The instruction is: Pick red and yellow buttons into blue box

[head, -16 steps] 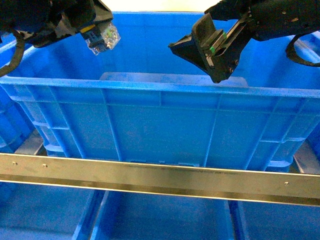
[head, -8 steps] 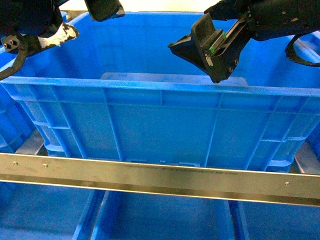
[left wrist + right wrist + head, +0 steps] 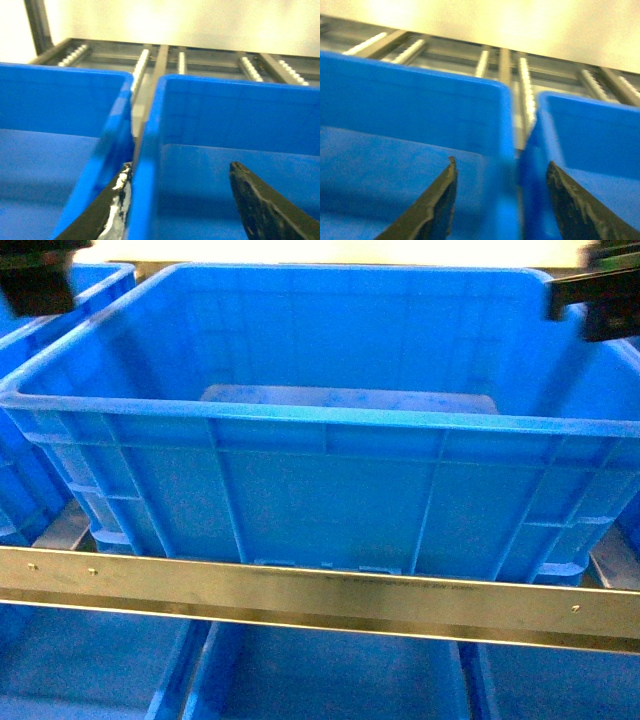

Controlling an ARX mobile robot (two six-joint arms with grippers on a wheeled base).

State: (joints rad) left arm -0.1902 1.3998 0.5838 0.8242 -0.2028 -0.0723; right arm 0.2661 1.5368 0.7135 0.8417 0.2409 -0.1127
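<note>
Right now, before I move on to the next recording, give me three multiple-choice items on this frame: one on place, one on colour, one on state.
1. In the head view, the metal rail runs:
A. across the front of the blue box
B. inside the box
C. behind the box

2. The neighbouring crate in the left wrist view is:
A. green
B. blue
C. grey

3. The left gripper has its jaws:
A. shut on a button
B. shut on nothing
C. apart, nothing between them

Answers: 1 A, the rail crosses below the box's front wall. 2 B, both bins are blue. 3 C, the fingers stand spread.
</note>
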